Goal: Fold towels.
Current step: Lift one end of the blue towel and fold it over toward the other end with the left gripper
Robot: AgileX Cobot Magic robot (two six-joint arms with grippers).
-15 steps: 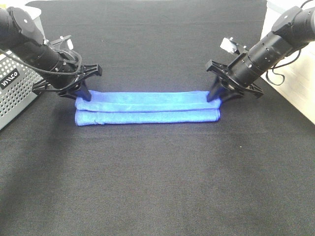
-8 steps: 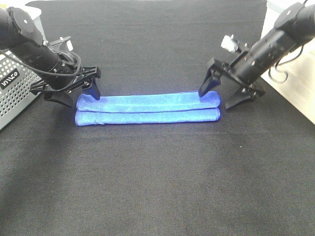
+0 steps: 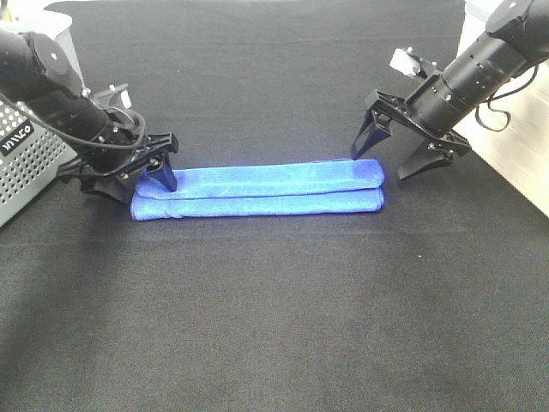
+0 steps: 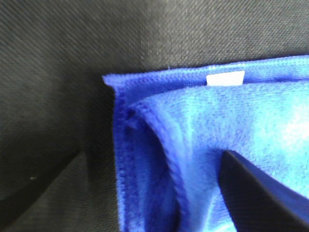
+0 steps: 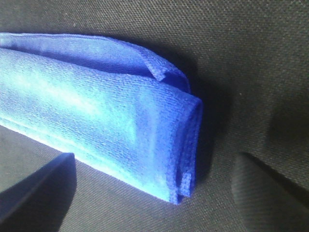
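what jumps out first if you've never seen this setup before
A bright blue towel, folded into a long narrow strip, lies across the middle of the black tabletop. An open black end effector sits at each end: the left end effector low, with one finger over the towel's left end, and the right end effector just off the right end. A grey perforated box sits at the far left edge.

Blue towel [image 3: 257, 190], folded long, flat.
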